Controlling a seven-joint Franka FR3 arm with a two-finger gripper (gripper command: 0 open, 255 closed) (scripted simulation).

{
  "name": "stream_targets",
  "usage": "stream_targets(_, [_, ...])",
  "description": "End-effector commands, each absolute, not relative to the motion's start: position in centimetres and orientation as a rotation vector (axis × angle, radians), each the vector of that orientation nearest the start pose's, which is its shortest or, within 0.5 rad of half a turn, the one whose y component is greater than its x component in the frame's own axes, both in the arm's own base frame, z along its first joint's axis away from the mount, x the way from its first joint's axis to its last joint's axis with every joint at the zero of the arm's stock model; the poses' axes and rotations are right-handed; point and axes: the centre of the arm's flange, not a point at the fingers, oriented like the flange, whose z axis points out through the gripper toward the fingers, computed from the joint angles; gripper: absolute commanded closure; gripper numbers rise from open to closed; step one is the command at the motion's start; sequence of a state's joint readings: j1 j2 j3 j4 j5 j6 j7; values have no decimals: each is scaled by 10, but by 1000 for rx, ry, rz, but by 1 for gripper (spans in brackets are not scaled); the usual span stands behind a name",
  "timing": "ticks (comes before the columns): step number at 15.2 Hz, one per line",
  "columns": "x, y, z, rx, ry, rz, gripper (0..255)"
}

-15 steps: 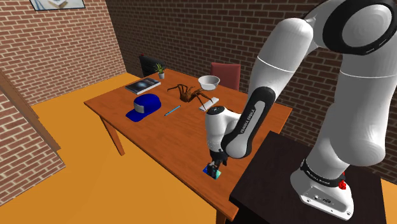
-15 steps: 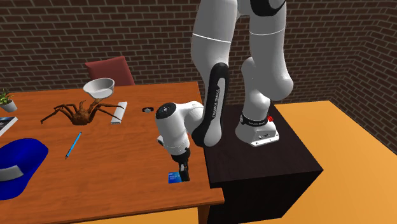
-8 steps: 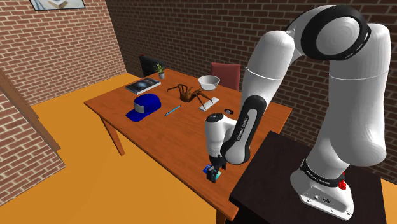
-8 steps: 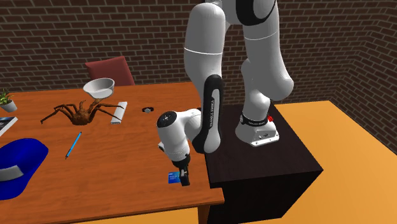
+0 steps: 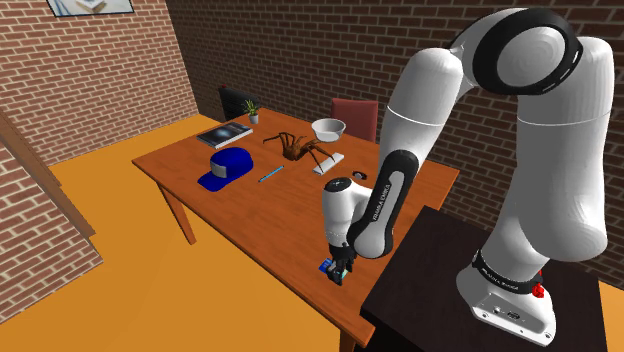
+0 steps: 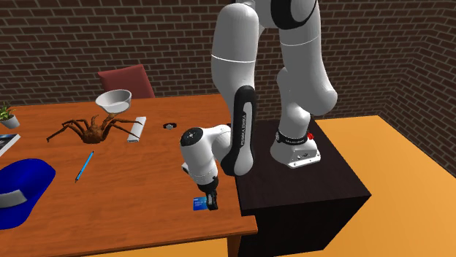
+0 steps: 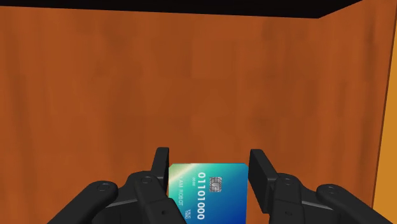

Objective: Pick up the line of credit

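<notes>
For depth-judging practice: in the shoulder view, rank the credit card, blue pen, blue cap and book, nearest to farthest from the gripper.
1. credit card, clasped in the gripper
2. blue pen, mid-table
3. blue cap, just past the pen
4. book, far end

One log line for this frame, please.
phase: grasp | gripper: shut on credit card | card: low at table, near the edge by the stand | lift: not yet
</notes>
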State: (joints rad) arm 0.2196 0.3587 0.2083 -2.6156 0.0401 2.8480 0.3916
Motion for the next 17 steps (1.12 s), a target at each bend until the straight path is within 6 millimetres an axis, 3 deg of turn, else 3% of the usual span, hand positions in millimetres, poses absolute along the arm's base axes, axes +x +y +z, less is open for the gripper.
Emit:
stream_targets(1, [367,179,119,-3105,11,226,255])
stream_targets(17, [368,177,198,-3105,11,226,255])
